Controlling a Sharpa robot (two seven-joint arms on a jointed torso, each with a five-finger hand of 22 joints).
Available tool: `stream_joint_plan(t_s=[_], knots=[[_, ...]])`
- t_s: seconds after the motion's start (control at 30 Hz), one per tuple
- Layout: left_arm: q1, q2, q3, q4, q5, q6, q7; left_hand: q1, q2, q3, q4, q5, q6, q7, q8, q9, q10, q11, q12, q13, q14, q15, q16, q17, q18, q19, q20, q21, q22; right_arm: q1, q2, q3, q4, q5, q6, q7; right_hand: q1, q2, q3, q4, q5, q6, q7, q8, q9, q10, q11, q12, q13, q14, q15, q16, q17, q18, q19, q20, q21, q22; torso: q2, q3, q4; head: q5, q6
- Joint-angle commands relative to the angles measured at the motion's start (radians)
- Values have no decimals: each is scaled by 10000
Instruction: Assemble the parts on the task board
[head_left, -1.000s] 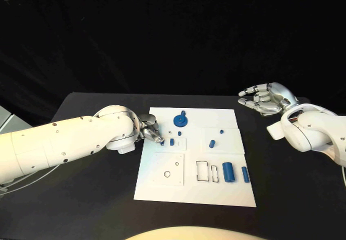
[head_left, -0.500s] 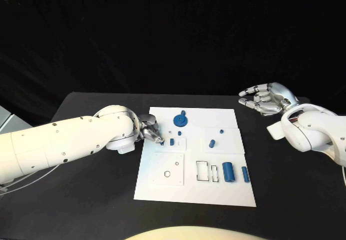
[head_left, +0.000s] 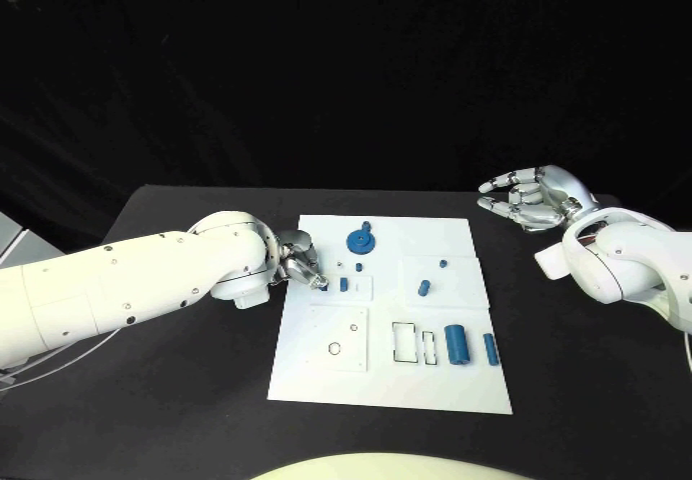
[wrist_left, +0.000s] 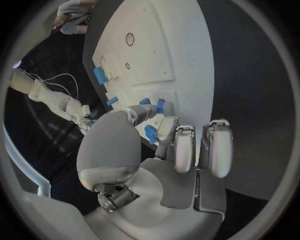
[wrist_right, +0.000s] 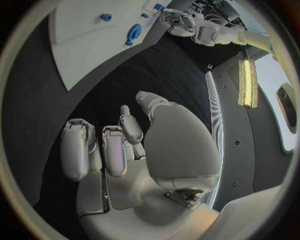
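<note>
Blue plastic, the parts look light, stiff and a little slippery, so a pinch at the sides seems best. The left hand (head_left: 300, 262) has its fingertips (wrist_left: 148, 111) at a small peg (wrist_left: 160, 105) on the board (head_left: 433, 385); whether it holds it, I cannot tell. The right hand (head_left: 531, 198) hovers empty, fingers loosely curled, well apart from the board.

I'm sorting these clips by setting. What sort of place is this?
Most likely a robotics lab test bench: a black table against a dark backdrop, a white task board with small blue parts laid out for assembly, and the left hand working at the board's edge.
</note>
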Motion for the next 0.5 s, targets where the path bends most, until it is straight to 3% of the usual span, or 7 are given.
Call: stream_joint_plan(t_s=[0.03, 0.5], knots=[[-25, 22, -13, 4, 184, 316, 139, 51, 85, 1844, -1885, 39, 54, -27, 36, 8, 83, 0, 46, 4, 1059, -74, 29, 2567, -51, 249, -71, 37, 1284, -6, 1, 5, -3, -31, 113, 138, 19, 33, 5, 0, 31, -26, 14, -58, -14, 37, -18, -45, 9, 706, 65, -48, 1292, 111, 413, 41, -31, 826, 11, -1, -9, 2, 15], [-13, 3, 38, -78, 176, 527, 200, 50, 65, 1852, -1908, 56, 70, -35, 34, 2, 120, -6, 84, 66, 1072, -77, 55, 2611, -57, 263, -75, 49, 1308, -14, 18, 5, -30, -29, 114, 143, 19, 33, 5, 0, 31, -26, 14, -58, -14, 37, -18, -45, 9, 706, 65, -48, 1292, 111, 413, 41, -31, 826, 12, -3, -9, 0, 23]])
